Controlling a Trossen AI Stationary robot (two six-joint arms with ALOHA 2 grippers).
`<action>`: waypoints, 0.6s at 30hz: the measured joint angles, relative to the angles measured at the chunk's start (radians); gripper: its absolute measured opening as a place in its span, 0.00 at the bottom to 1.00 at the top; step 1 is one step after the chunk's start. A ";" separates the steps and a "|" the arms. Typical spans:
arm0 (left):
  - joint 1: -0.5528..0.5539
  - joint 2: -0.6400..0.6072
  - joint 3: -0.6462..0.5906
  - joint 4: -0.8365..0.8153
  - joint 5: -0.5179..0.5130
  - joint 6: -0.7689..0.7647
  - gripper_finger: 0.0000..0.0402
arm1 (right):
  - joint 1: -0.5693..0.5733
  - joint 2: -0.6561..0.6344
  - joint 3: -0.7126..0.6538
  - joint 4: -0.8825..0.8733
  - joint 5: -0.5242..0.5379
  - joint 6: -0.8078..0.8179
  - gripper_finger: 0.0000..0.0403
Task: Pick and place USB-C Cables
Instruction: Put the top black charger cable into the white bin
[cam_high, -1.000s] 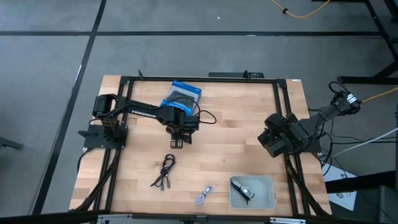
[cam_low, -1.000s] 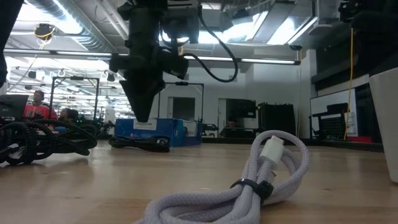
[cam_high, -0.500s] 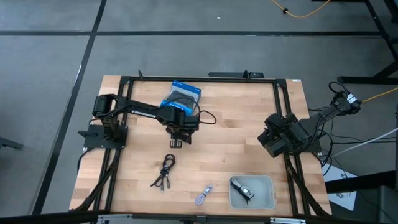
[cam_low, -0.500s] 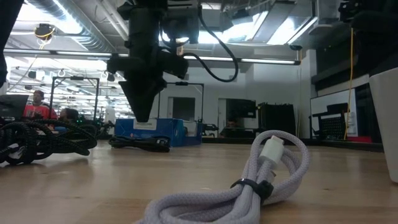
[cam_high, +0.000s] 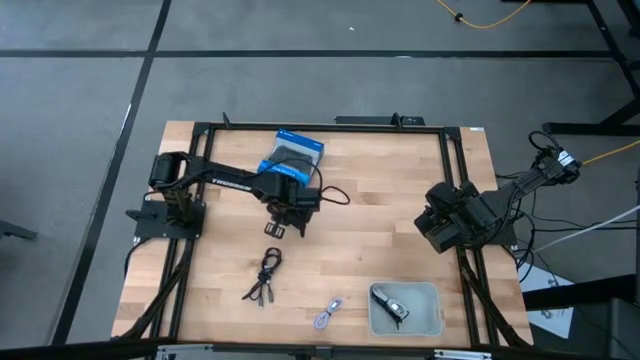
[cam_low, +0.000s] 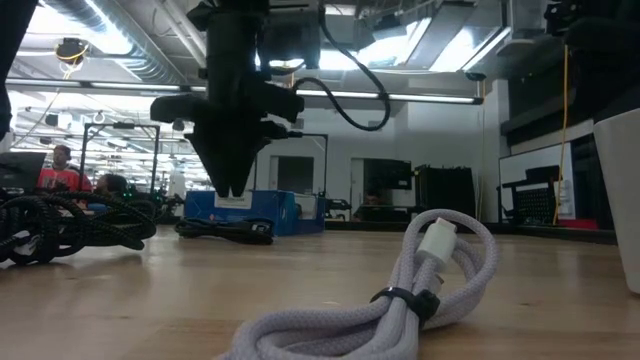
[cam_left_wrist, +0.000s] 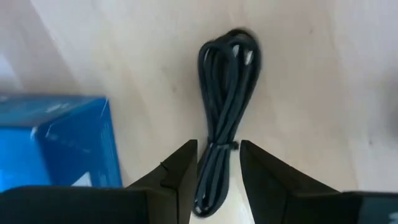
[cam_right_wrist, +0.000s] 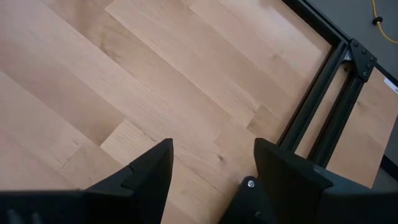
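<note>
My left gripper (cam_high: 280, 229) hangs open over the table's middle, just in front of the blue box (cam_high: 293, 152). In the left wrist view its fingers (cam_left_wrist: 217, 149) stand on either side of a black USB-C cable bundle (cam_left_wrist: 229, 93) that lies flat on the wood. The low view shows the fingertips (cam_low: 231, 190) above that bundle (cam_low: 225, 230), apart from it. More black cable (cam_high: 265, 275) lies nearer the front edge, and a light grey one (cam_high: 327, 315) beside the tray. My right gripper (cam_high: 440, 225) waits open at the table's right edge.
A grey tray (cam_high: 432, 322) at the front right holds cable (cam_high: 392, 304). The blue box (cam_left_wrist: 56, 143) stands close to my left fingers. Black frame rails (cam_right_wrist: 311, 118) run along the table's edges. In the low view the grey cable (cam_low: 400, 290) fills the foreground.
My left gripper has turned a little about its wrist, staying above the black bundle. Nothing on the table has moved.
</note>
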 joint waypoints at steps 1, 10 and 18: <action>0.000 0.000 0.000 0.006 0.009 0.001 0.29 | 0.000 0.000 0.000 0.000 0.000 0.000 0.57; 0.000 0.037 0.002 0.051 0.034 0.022 0.29 | 0.000 0.000 0.000 0.002 0.000 0.000 0.57; -0.004 0.102 -0.004 0.060 0.039 0.020 0.29 | 0.000 -0.001 -0.005 0.004 0.001 0.000 0.57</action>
